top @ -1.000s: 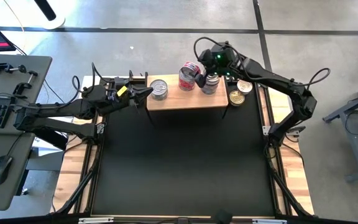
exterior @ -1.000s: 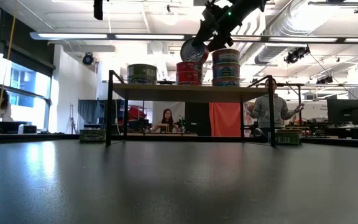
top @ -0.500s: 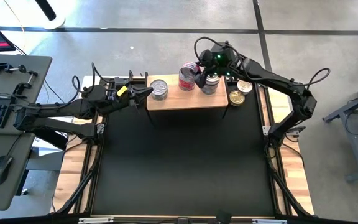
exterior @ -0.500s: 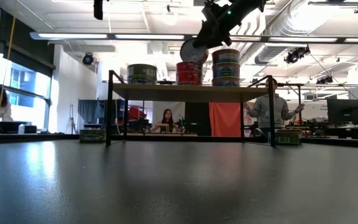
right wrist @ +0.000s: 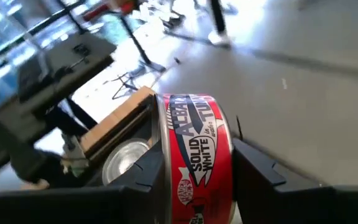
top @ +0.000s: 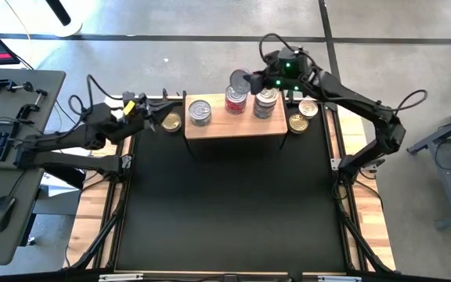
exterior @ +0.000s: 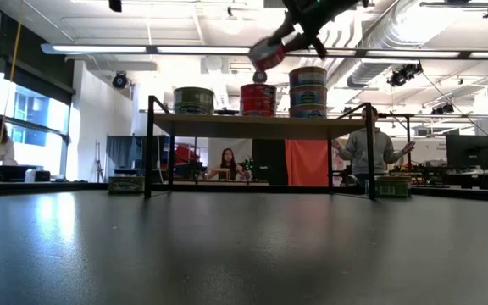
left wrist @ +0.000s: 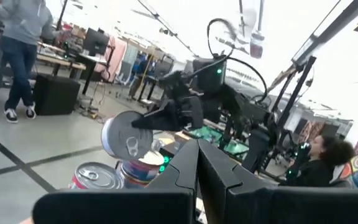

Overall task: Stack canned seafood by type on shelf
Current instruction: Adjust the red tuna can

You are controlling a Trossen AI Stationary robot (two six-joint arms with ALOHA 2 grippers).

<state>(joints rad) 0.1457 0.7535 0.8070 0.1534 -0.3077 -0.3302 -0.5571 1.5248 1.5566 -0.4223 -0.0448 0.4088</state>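
Canned seafood is mid-sort: the right gripper (right wrist: 194,180) holds a red-labelled tin (right wrist: 194,158) clamped between its fingers (right wrist: 260,171), edge-on, the label reading "solid white". In the high view this tin (top: 240,79) hangs tilted in the air just above the red stack (top: 236,100) on the shelf (top: 233,126), its silver lid turned sideways rather than level.

The tilt looks like the main risk. If the tin is lowered as it sits, I judge its rim would catch the top of the red stack and either slide off or knock the stack toward the shelf's back edge. The grip is on the two flat ends, so the tin could also roll or slip between the fingers while being turned flat.

On the shelf stand a stack of two greenish tins (exterior: 193,100), the red stack (exterior: 258,99) and a taller bluish stack (exterior: 307,91). Gold-lidded tins lie off the shelf: one at its left end (top: 171,122), two at its right end (top: 298,122).

The left gripper (top: 149,115) waits beside the left end of the shelf, fingers (left wrist: 194,171) closed together and empty.
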